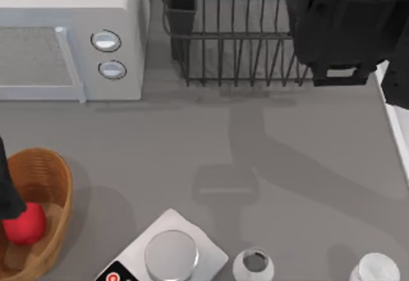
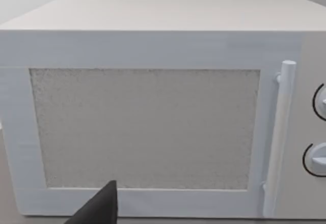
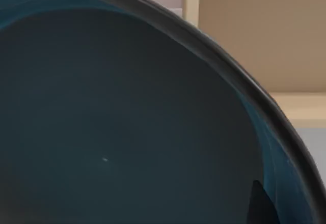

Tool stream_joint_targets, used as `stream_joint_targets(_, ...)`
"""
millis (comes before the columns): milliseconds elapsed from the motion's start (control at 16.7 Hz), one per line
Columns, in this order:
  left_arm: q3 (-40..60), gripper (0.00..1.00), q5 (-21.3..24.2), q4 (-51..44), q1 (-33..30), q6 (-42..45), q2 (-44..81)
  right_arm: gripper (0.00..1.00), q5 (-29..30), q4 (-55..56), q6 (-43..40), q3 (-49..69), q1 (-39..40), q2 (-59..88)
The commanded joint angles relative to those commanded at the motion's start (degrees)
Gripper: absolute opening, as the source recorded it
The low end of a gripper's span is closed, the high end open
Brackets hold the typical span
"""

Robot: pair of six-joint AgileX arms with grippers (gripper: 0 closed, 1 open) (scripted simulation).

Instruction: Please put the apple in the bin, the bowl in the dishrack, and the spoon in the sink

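Woven wicker bin [image 1: 54, 179] – glossy glazed bowl [image 3: 127, 132], wire dishrack [image 1: 236, 45]

One apple [image 1: 25, 225], red, sits in one wicker bin [image 1: 45, 172] at the desk's left edge. One white microwave [image 1: 70, 13] carries two round knobs [image 1: 106, 41]. One dark wire dishrack [image 1: 236, 45] holds one black utensil cup [image 1: 183, 0]. One teal-blue bowl [image 3: 127, 132] appears in the right wrist view. Along the desk's near edge stand one kitchen scale [image 1: 171, 252] with a round metal platter and two small glass jars [image 1: 254, 265], the second at the right [image 1: 375, 269]
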Motion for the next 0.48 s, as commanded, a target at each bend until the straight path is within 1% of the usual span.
stream_joint_targets(240,0.0,1.0,0.0,0.0,0.0,0.0,0.0,0.0,0.5,0.5,-0.2,-0.1,0.3,-0.3)
stream_joint_targets(480,0.0,1.0,0.0,0.0,0.0,0.0,0.0,0.0,-0.9,2.4,-0.1,0.1,-1.1,2.0)
